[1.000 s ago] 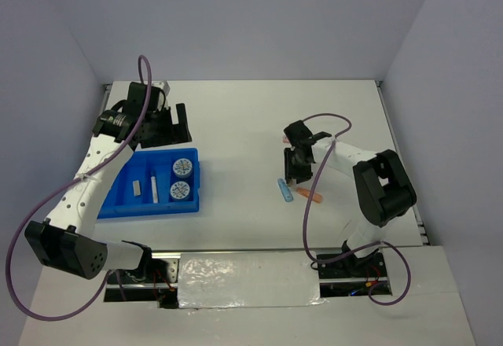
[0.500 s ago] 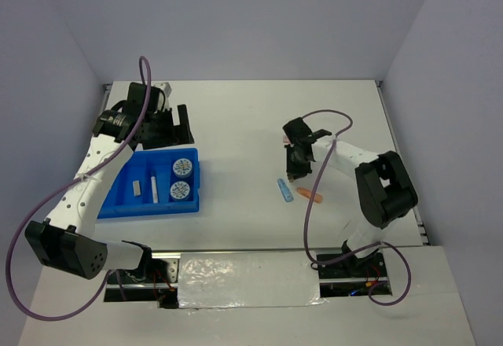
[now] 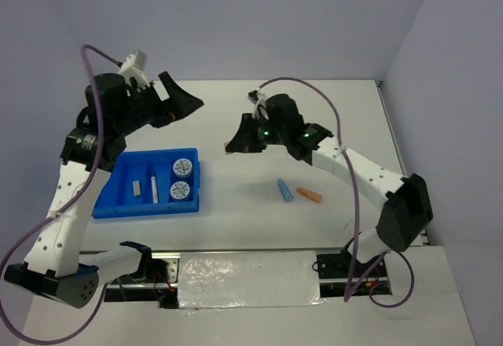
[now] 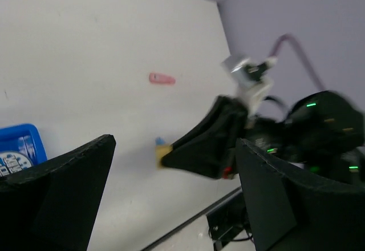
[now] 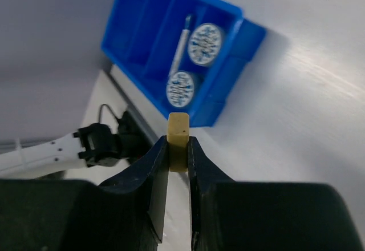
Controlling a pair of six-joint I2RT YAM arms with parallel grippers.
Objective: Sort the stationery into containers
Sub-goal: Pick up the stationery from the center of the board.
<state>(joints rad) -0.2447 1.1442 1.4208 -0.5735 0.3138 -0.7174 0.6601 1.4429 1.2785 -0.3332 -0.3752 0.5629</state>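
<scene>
Right gripper: fingers closed on the tan block, held clear above the table.
Tan block: upright between the right fingertips, its top end standing out past them.
Left gripper: fingers spread wide with nothing between them, raised off the table.
Between the left fingers: the right gripper with its block shows in the gap, some way beyond the tips.
Blue tray: on the table, ahead of the right fingertips and below them. One corner shows beside a finger in the left wrist view.
Tape rolls: two, lying flat in the tray's end compartment, the one nearest the right fingertips.
White pen: in the next compartment, lying along it.
Grey block: farther into the tray, past the pen.
Blue stick: on the table behind the right fingers, on the wrist side.
Orange stick: just beside the blue stick, farther from the fingers.
Pink stick: alone on the table, far out beyond the left fingertips.
</scene>
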